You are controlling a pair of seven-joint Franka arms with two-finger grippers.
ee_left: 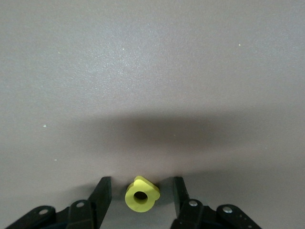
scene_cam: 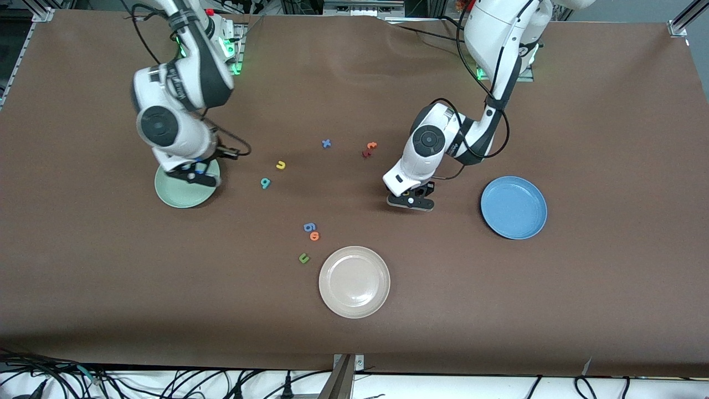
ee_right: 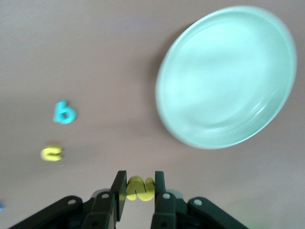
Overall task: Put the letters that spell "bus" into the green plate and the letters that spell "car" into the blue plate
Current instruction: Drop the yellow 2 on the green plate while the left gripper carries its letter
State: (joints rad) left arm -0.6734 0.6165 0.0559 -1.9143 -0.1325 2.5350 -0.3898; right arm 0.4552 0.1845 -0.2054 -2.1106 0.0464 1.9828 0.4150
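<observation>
Two grippers — right (ee_right: 138, 188) fingers pinch one yellow s (ee_right: 140, 189), left (ee_left: 141, 196) fingers straddle one yellow a (ee_left: 141, 196).

On the brown surface (scene_cam: 581, 288) sit a beige-white plate (scene_cam: 354, 282), a green u (scene_cam: 303, 257), an orange o (scene_cam: 314, 236), a dark blue 6-shaped letter (scene_cam: 309, 226), a blue x (scene_cam: 326, 143); orange and red letters (scene_cam: 369, 149) touch.

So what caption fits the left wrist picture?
Left end effector straddling the yellow a on the brown table, fingers not yet touching it.

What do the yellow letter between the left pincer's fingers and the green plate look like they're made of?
Yellow letter: likely soft foam; matte, thick, rounded edges, no shine. Green plate: probably hard plastic or melamine, though glazed ceramic can't be ruled out; smooth and glossy, with soft highlights along its shallow rim.
</observation>
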